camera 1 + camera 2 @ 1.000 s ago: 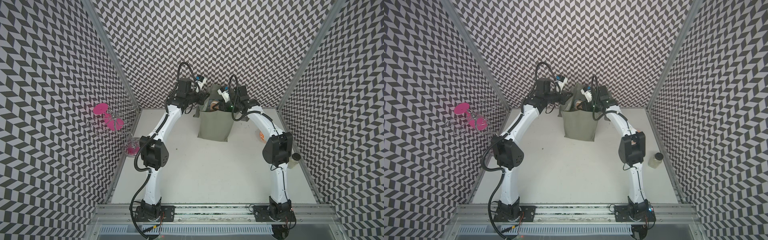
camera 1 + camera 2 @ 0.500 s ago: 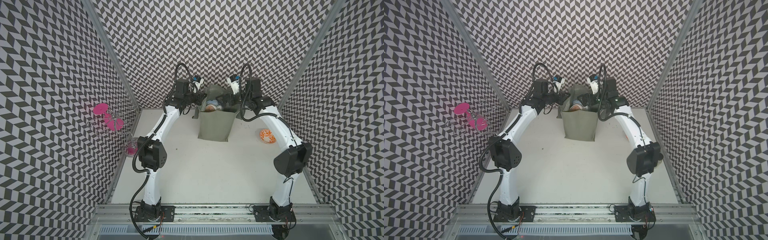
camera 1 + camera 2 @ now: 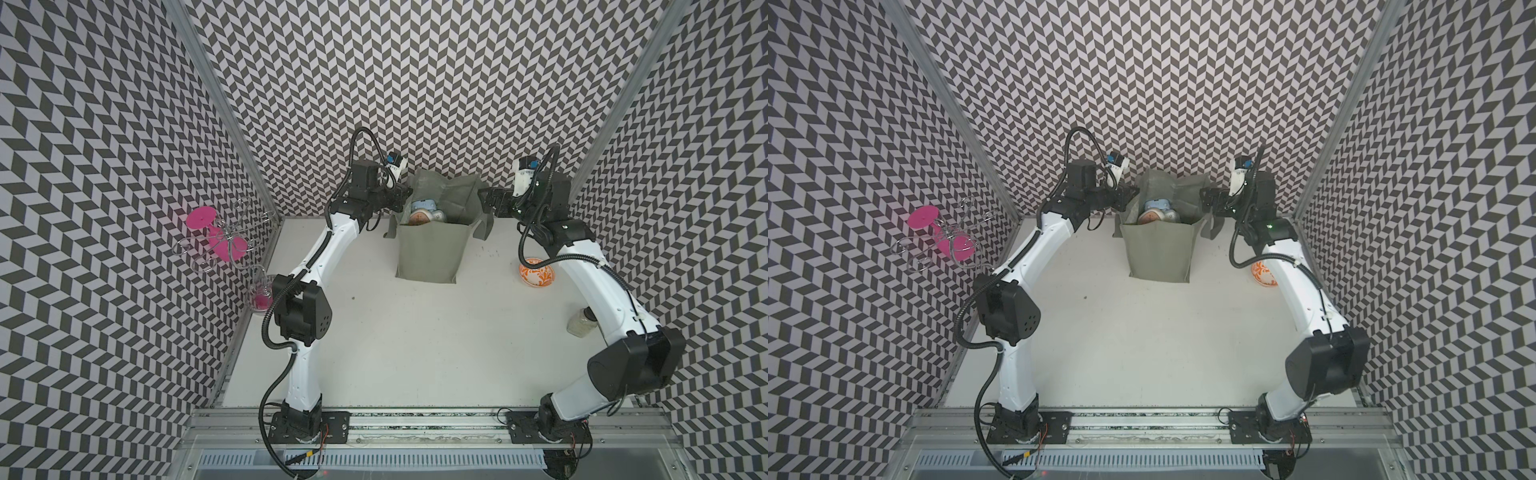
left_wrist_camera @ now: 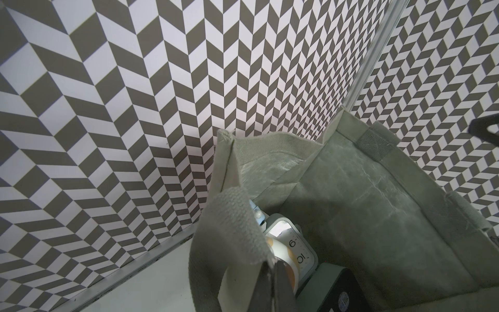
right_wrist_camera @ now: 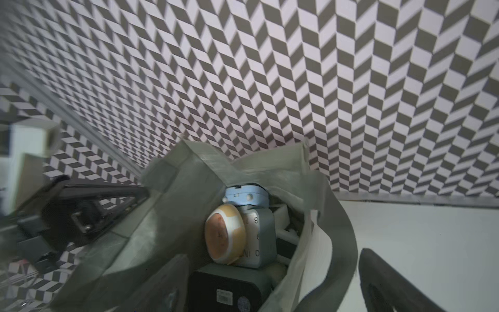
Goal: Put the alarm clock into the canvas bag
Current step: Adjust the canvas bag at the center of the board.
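Note:
The grey-green canvas bag (image 3: 430, 253) stands upright at the back of the table, also seen in a top view (image 3: 1160, 253). The alarm clock (image 5: 259, 237), square and pale grey with black numerals, lies inside it (image 4: 295, 250). On it rests a round cream-and-orange thing (image 5: 224, 237); a light blue one (image 5: 245, 195) and a dark box (image 5: 226, 289) lie beside it. My left gripper (image 3: 401, 195) (image 4: 272, 272) is shut on the bag's left strap handle (image 4: 232, 213). My right gripper (image 3: 487, 203) (image 5: 272, 256) hangs open just outside the bag's right rim, holding nothing.
An orange-patterned bowl (image 3: 536, 272) sits on the table under my right forearm, and a small jar (image 3: 582, 326) stands near the right wall. At the left wall is a wire rack with a pink glass (image 3: 214, 232) and a glass below it (image 3: 259, 295).
My right gripper has pulled back out of the bag's mouth to the right and opened. My left gripper has kept its hold on the strap.

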Robot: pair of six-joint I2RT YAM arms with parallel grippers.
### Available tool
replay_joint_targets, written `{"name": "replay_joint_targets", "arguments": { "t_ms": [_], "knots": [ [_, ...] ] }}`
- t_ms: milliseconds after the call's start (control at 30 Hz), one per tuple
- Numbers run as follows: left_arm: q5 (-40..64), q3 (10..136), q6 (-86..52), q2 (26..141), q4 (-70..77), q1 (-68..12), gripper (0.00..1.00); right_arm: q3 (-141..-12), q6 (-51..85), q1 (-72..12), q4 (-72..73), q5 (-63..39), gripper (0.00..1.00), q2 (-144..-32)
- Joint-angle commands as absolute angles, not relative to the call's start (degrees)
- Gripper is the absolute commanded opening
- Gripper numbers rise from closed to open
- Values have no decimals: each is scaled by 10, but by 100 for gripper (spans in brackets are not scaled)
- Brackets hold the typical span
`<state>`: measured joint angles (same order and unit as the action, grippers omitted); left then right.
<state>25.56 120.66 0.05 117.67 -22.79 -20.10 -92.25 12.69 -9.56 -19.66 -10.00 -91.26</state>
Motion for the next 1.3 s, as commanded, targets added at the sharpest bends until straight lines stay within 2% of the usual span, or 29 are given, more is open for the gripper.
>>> {"name": "replay_joint_targets", "arguments": {
  "t_ms": [0,133,300,433,600,967,1267],
  "knots": [
    [254,1219,23,1131,-176,-212,0,-930,153,-87,-167,-105,91,-937],
    [244,1218,26,1131,-177,-212,0,-961,152,-87,-179,-131,80,-988],
    [239,1221,32,1130,-179,-212,0,-1008,145,-86,-204,-151,61,-1047],
    [223,1221,38,1130,-183,-214,0,-1025,139,-87,-207,-163,29,-1058],
    [176,1232,26,1136,-192,-212,0,-1074,131,-87,-220,-168,1,-1053],
    [245,1268,-37,1120,-182,-184,0,-1150,133,-87,-223,-142,0,-1001],
    [264,1261,-52,1153,-178,-195,0,-1121,120,-62,-238,-148,0,-1034]
  ]
}}
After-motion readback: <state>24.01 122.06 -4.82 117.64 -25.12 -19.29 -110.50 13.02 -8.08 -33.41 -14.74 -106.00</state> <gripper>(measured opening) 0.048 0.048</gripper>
